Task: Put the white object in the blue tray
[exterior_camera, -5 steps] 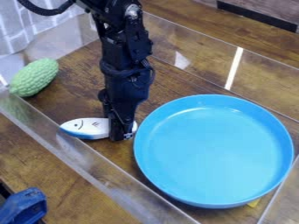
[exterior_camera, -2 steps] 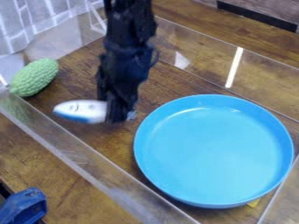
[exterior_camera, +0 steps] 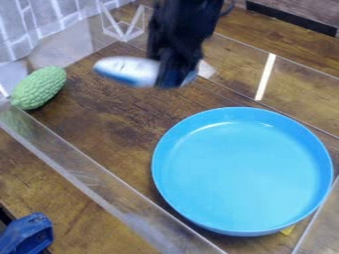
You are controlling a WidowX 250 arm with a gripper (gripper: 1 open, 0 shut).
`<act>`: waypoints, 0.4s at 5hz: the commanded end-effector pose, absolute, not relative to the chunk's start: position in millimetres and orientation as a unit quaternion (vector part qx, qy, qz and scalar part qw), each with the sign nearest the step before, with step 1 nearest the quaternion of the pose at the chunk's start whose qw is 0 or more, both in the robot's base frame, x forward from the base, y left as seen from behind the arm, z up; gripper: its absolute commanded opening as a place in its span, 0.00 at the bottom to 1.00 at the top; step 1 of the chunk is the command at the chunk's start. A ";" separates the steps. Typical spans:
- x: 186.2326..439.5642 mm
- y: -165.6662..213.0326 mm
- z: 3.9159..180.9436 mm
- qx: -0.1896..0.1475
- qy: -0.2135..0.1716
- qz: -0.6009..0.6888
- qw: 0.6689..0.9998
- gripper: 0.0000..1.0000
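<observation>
The white object (exterior_camera: 127, 69), a small fish-shaped toy with a white body and blue back, hangs blurred in the air above the wooden table, left of the blue tray. My gripper (exterior_camera: 166, 71) is shut on its tail end and points steeply down, its dark arm running out of the top of the picture. The blue tray (exterior_camera: 307, 194), a large round bright-blue plate with a low rim, lies on the table at the lower right with nothing in it. The fish is up and to the left of the tray's rim, well apart from it.
A green bumpy gourd (exterior_camera: 39, 87) lies at the left of the wooden table (exterior_camera: 106, 129). A clear wall (exterior_camera: 93, 189) runs along the table's near edge. A blue plastic object (exterior_camera: 24, 236) shows at the bottom left corner.
My gripper has lifted the white fish off the table and carried it upward and a little to the right in the picture. The tray and the gourd have stayed put.
</observation>
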State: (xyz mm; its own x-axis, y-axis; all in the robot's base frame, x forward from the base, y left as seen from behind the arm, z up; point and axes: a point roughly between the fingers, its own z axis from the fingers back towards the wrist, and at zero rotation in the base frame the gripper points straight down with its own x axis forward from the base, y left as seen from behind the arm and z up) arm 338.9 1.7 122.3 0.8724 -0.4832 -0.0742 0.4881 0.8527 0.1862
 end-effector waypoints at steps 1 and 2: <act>338.5 2.6 155.7 0.114 -0.045 -0.233 0.965 0.00; 325.1 4.4 157.5 0.120 -0.049 -0.205 0.970 0.00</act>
State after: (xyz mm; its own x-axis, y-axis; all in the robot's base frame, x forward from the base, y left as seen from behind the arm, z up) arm 323.5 3.2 135.2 0.9082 -0.4178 -0.0246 0.4120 0.8823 0.2274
